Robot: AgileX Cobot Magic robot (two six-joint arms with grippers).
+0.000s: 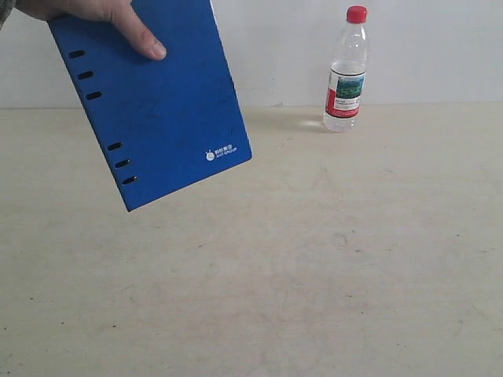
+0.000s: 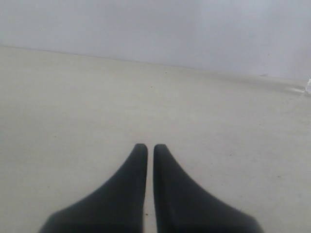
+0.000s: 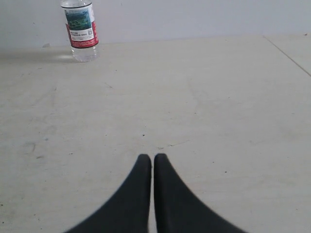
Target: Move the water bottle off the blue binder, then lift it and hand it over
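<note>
- Water bottle (image 1: pixel 346 75) stands upright on the table (image 1: pixel 314 259) in the upper right of the exterior view, close to the pale wall (image 1: pixel 440 47) behind it.
- Its red cap (image 1: pixel 356 13) is screwed on, and a red, white and green-blue label (image 1: pixel 346 93) wraps the lower body. The clear plastic above the label looks mostly see-through.
- In the right wrist view the water bottle (image 3: pixel 81 31) appears in the upper left of the frame, cut off above the label, well apart from the fingertips.
- The blue binder (image 1: pixel 157 102) is in the upper left of the exterior view, lifted off the table and tilted, its lower corner pointing down and to the left.
- A person's hand (image 1: pixel 94 12) grips the binder at its top edge, the thumb (image 1: pixel 145 39) lying across the blue cover.
- Slot holes (image 1: pixel 85 75) run along the binder's left edge, and a small white logo (image 1: pixel 221 152) sits near its lower right corner.
- Binder and bottle are well apart, with bare tabletop between them.
- The left gripper (image 2: pixel 150 148) has its two dark fingers clenched together, only a thin slit between them, with nothing grasped and bare table ahead.
- The right gripper (image 3: pixel 152 158) is likewise pressed closed on nothing, above the bare table.
</note>
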